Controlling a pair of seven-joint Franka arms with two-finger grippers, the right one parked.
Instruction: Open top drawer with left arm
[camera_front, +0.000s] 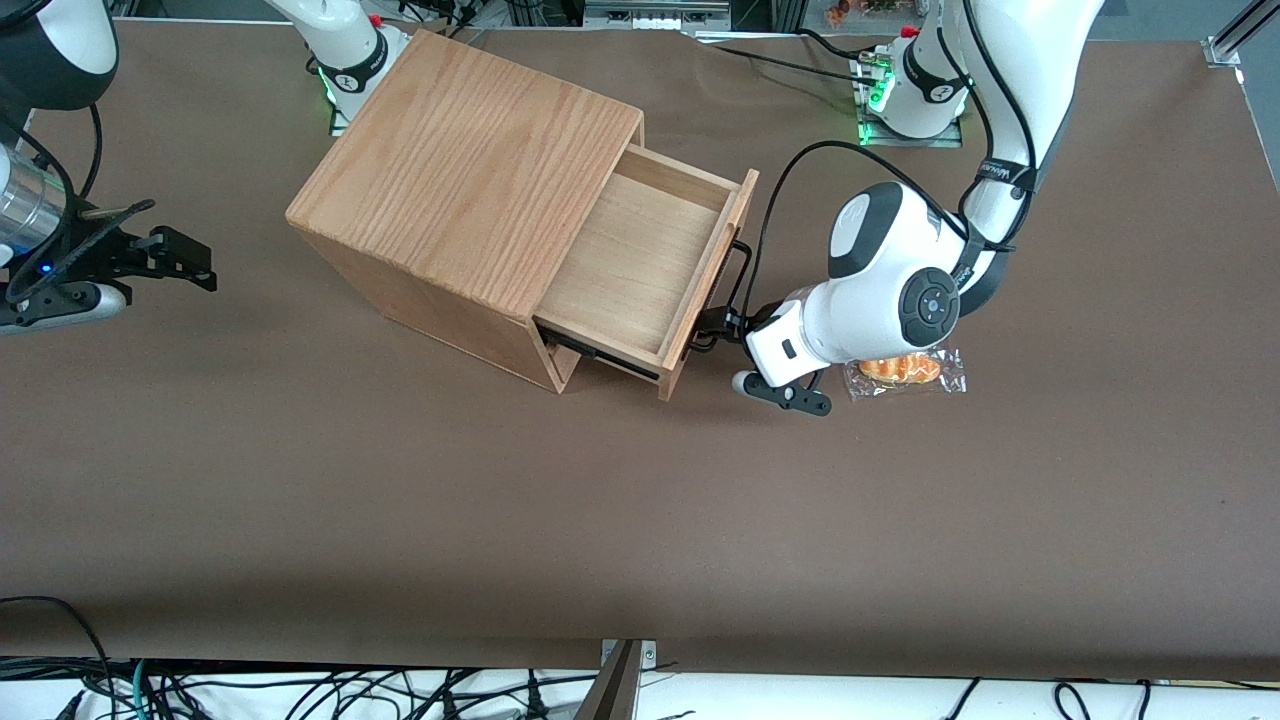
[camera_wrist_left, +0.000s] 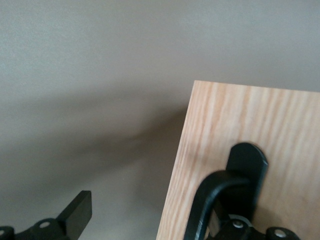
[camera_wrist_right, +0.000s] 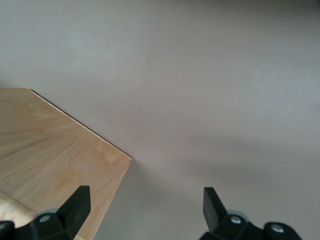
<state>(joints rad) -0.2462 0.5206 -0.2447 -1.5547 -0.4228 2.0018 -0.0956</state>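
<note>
While the drawer (camera_front: 640, 265) juts well out of the cabinet (camera_front: 460, 190), the left arm's (camera_front: 890, 290) end effector (camera_front: 722, 325) sits at its handle (camera_front: 738, 275), fingers (camera_wrist_left: 75, 215) apart, bare worktop (camera_front: 640, 520) around the drawer's front edge.

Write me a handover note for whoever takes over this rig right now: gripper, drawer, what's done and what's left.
Gripper: left arm's, at the black bar handle of the top drawer, in front of the drawer's face.
Top drawer: pulled well out of the oak cabinet, its inside bare.
Wrapped pastry lies on the table under the left arm.
Done: the drawer is open.
Left: let go of the handle and back off.
</note>
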